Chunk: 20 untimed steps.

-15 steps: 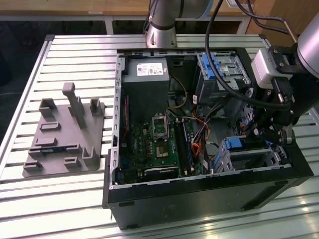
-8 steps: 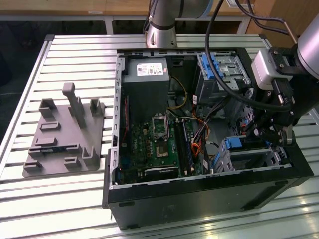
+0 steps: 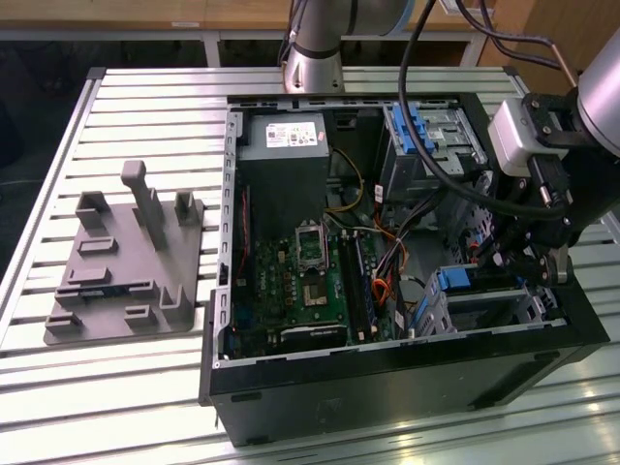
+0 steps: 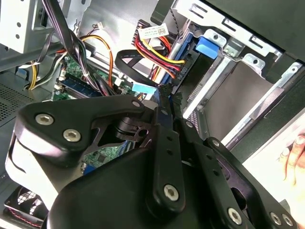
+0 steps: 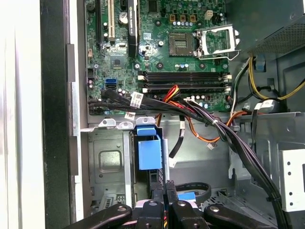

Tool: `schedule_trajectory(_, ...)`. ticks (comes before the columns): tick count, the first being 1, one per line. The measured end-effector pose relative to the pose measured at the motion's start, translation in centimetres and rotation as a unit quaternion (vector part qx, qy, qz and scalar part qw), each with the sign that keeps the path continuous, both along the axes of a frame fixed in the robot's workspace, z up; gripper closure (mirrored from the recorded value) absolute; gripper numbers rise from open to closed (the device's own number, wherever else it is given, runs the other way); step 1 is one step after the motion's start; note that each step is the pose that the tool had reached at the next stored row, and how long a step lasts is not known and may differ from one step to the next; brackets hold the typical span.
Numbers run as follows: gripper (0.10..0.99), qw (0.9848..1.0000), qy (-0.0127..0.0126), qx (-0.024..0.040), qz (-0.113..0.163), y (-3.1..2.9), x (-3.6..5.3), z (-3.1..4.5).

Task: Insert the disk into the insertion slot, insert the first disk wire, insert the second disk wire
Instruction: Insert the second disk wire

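The disk sits inside the insertion slot point(image 3: 531, 308), the grey metal cage point(image 5: 107, 162) at the case's near corner on the exterior view's right. Only its blue carrier point(image 5: 149, 151) point(image 3: 455, 281) point(image 4: 209, 45) shows. My gripper point(image 3: 523, 263) hangs right over the cage's open end. Its fingers point(image 4: 164, 124) are pressed almost together on the black connector of a red, yellow and black disk wire point(image 4: 157, 55) at the disk's end. A second flat black wire with a light-blue end point(image 4: 143, 88) point(image 5: 187, 195) lies loose beside the fingertips.
The green motherboard point(image 3: 310, 281) fills the case's middle, and bundled black cables point(image 5: 224, 131) cross toward the cage. A taller grey bay with blue latches point(image 3: 418, 126) stands at the far corner. A grey fixture plate point(image 3: 126, 257) lies outside the case. A person's hand point(image 4: 295, 155) rests beyond the case wall.
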<state>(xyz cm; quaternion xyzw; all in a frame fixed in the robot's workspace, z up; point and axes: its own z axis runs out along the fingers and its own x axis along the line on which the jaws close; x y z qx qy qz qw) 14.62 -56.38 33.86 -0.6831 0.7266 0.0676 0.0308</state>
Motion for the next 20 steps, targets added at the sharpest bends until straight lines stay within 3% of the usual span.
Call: schedule_trajectory(20,0.941,1.0,0.0,0.0,0.0,-0.16,0.15,-0.44)
